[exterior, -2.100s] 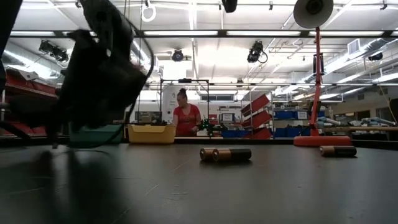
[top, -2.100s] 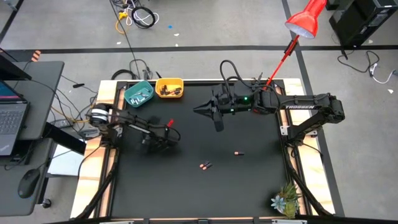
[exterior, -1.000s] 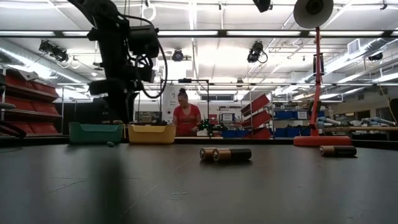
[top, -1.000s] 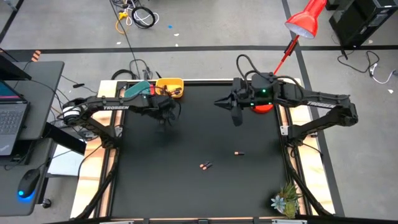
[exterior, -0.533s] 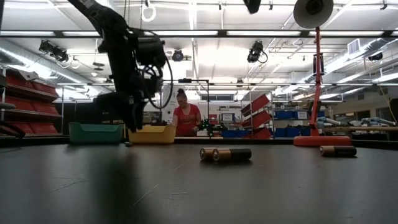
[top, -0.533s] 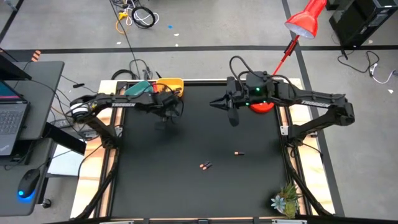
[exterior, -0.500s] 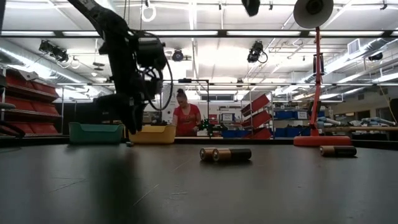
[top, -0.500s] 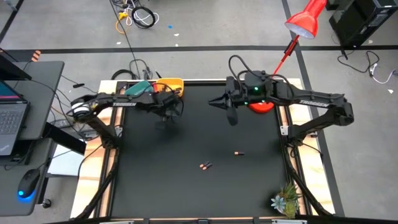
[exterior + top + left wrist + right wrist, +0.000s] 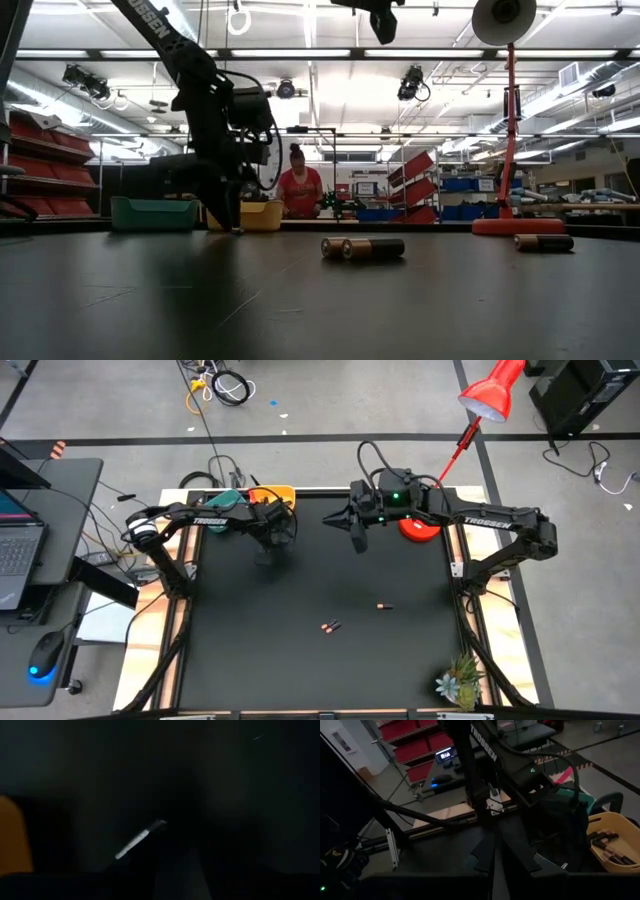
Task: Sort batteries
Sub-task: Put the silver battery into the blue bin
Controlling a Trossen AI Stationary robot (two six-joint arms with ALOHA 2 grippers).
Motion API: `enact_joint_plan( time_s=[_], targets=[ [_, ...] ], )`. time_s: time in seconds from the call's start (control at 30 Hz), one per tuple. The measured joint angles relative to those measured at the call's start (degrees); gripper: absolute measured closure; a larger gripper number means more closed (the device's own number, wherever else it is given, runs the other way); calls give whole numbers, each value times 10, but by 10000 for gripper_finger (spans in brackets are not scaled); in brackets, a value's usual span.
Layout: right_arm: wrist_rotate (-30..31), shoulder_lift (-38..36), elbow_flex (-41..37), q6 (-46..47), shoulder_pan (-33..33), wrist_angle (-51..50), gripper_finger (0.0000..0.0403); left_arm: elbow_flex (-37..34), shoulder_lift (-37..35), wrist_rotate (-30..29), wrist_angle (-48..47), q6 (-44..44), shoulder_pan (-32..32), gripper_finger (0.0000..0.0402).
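Two dark batteries with copper ends (image 9: pixel 330 626) lie together on the black mat's middle, and one more battery (image 9: pixel 383 605) lies to their right. The low view shows the pair (image 9: pixel 362 247) and the single battery (image 9: pixel 543 242). My left gripper (image 9: pixel 267 540) points down close over the mat, just in front of the yellow bowl (image 9: pixel 285 491) and right of the teal bowl (image 9: pixel 228 496). A whitish slanted streak (image 9: pixel 140 840) shows in the left wrist view; what it is I cannot tell. My right gripper (image 9: pixel 328 518) hovers high at the far middle, open and empty.
Dark batteries with copper ends (image 9: pixel 606 844) lie in the yellow bowl (image 9: pixel 615 862). A red lamp's base (image 9: pixel 420 530) stands at the far right edge, a small plant (image 9: pixel 460 682) at the near right corner. A person (image 9: pixel 298 190) stands far behind the table.
My left gripper has moved toward the far edge, to in front of the yellow bowl. My right gripper has drifted toward the table's left, staying high.
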Motion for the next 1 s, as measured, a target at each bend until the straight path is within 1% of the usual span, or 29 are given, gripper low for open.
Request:
enact_joint_plan(
  time_s=[0.17, 0.23, 0.33, 0.4, 0.47, 0.57, 0.73, 0.83, 0.93, 1.0],
  targets=[
    [-1, 1, 0, 2, 0, 3, 361, 0, 6, 34, -2, 0, 1, 254],
    [-4, 1, 0, 3, 0, 3, 361, 5, 7, 23, -8, 0, -4, 254],
    [-7, 1, 0, 4, 0, 2, 361, 37, 7, -19, -3, -10, -13, 254],
    [-9, 1, 0, 7, 1, 2, 361, 64, 7, -24, 1, -16, -17, 254],
    [-9, 1, 0, 17, 1, -1, 361, 95, 21, -27, 14, -52, -19, 254],
    [1, -3, 0, 34, -5, -17, 361, 152, 68, -43, 3, -137, -16, 255],
    [12, -20, 0, 31, -7, -45, 361, 263, 172, -62, -28, -267, -15, 255],
    [12, -34, 0, 25, -6, -57, 361, 333, 231, -97, -60, -309, -17, 255],
    [12, -47, 0, 24, -6, -64, 361, 391, 273, -100, -102, -333, -16, 255],
    [17, -57, 0, 23, -6, -73, 361, 417, 291, -100, -142, -354, -16, 255]
  ],
)
